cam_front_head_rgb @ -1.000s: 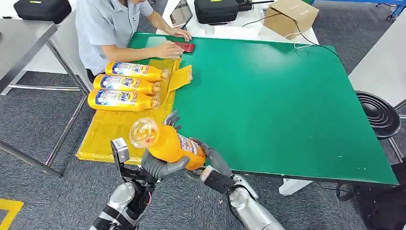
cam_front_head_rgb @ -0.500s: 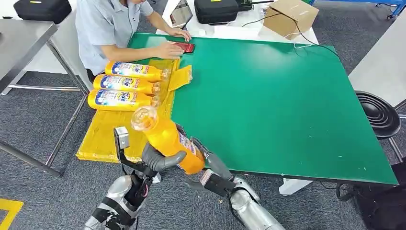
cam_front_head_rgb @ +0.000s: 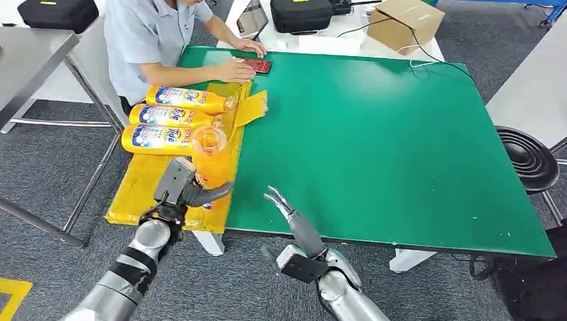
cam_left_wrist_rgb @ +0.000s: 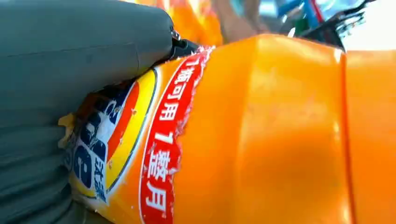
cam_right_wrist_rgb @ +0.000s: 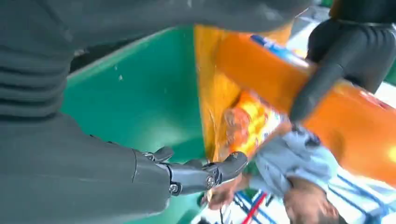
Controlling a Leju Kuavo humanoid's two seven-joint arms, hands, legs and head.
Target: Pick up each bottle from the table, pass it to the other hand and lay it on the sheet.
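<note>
I saw the bottle point(cam_front_head_rgb: 210, 159) in the left hand point(cam_front_head_rgb: 189, 191), an orange one with its clear cap end pointing away from the robot, held above the near part of the yellow sheet point(cam_front_head_rgb: 144, 184) and close to its edge along the green table point(cam_front_head_rgb: 388, 140). The grey thumb curled round the bottle's lower body, so that hand was gripping it; in the left wrist view the thumb point(cam_left_wrist_rgb: 70, 51) pressed against the printed label on the orange side of the bottle point(cam_left_wrist_rgb: 280, 140) (the red band of characters was plain there). I could not tell whether the bottle touched the sheet.

Three more bottles point(cam_front_head_rgb: 170, 117) lay side by side on the far part of the sheet, caps toward the table, the nearest one just beyond the held bottle's cap.

The right hand point(cam_front_head_rgb: 289, 212) held nothing, its fingers stretched out straight and slightly apart over the near edge of the table, well clear of the bottle. In the right wrist view I saw its fingers point(cam_right_wrist_rgb: 205, 175) extended, with the bottle point(cam_right_wrist_rgb: 280, 88) beyond them.

A person point(cam_front_head_rgb: 150, 40) sat at the far left corner of the table, one hand resting on a red phone point(cam_front_head_rgb: 257, 65). Behind the table stood a cardboard box point(cam_front_head_rgb: 404, 23) and a black case point(cam_front_head_rgb: 304, 13).
</note>
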